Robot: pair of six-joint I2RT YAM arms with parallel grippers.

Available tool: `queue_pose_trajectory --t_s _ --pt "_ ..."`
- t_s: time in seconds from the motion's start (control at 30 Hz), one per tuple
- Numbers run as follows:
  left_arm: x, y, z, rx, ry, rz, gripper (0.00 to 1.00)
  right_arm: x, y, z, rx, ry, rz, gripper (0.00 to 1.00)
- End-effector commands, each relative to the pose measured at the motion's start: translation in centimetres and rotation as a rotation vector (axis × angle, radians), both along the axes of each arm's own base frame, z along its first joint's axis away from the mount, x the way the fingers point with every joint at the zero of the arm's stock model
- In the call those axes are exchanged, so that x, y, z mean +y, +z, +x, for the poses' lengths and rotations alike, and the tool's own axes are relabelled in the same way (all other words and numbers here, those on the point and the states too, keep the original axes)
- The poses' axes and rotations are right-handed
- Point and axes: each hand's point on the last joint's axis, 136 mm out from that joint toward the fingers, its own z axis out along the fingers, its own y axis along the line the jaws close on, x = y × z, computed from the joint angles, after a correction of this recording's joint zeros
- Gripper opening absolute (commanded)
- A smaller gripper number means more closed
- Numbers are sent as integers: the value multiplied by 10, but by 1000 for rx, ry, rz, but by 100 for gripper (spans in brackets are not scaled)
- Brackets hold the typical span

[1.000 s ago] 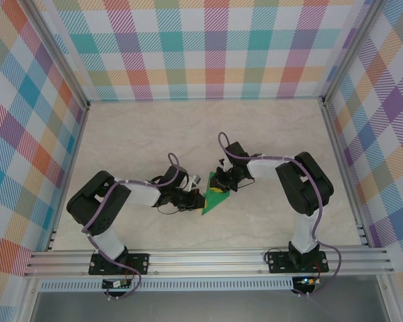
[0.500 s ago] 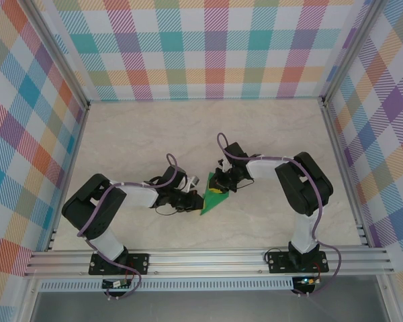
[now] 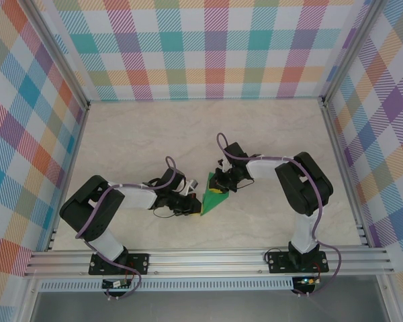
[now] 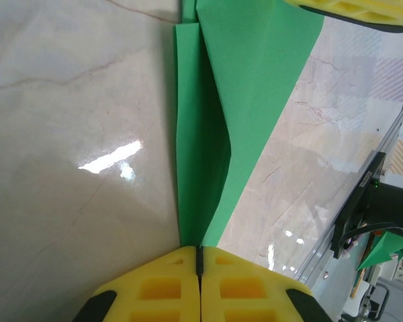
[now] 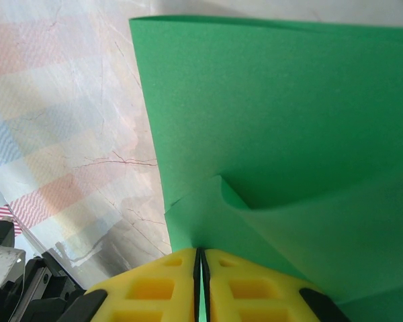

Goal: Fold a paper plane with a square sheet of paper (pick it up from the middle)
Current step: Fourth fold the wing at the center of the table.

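The paper is seen to be thin, matt and smooth, with sharply pressed creases. The desk is finished in a glossy, marble-veined surface in which lamps are mirrored. The pads of the left claw and right claw are moulded in a matt yellow material, plastic or rubber. The rails are of bare, dull-sheened metal.

The surface is a pale cream, marble-patterned top with thin reddish-brown veins, glossy enough to throw back a bright patch of light in the left wrist view. Aluminium rails border it at the left, right and near edges, and checked walls in many colours stand around it. A bright green folded sheet of paper lies on it near the middle front, a narrow triangle pointing toward the near rail, one layer lifting off the other along a crease
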Motion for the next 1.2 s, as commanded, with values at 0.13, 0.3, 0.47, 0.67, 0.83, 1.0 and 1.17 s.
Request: queue_pose_trajectory --t_s 0.13,0.3,0.47,0.67,0.83,1.0,1.17 --pt "19 -15 -27 90 -49 88 6 -31 -51 -24 98 -1 -189 13" --pt "27 -20 -37 120 -60 131 11 -34 -58 -27 109 4 -215 12" --pt "23 0 -30 77 -33 104 18 -37 -61 -30 112 8 -234 12" --pt "12 51 2 -69 49 36 20 -38 -61 -31 112 14 -239 12" --pt "-17 68 25 -76 64 -79 19 -37 -61 -31 113 12 -236 12" --pt "-35 58 36 -40 57 -128 18 -37 -62 -31 115 12 -235 12" --pt "-33 34 29 22 51 -108 18 -36 -63 -31 118 12 -233 12"
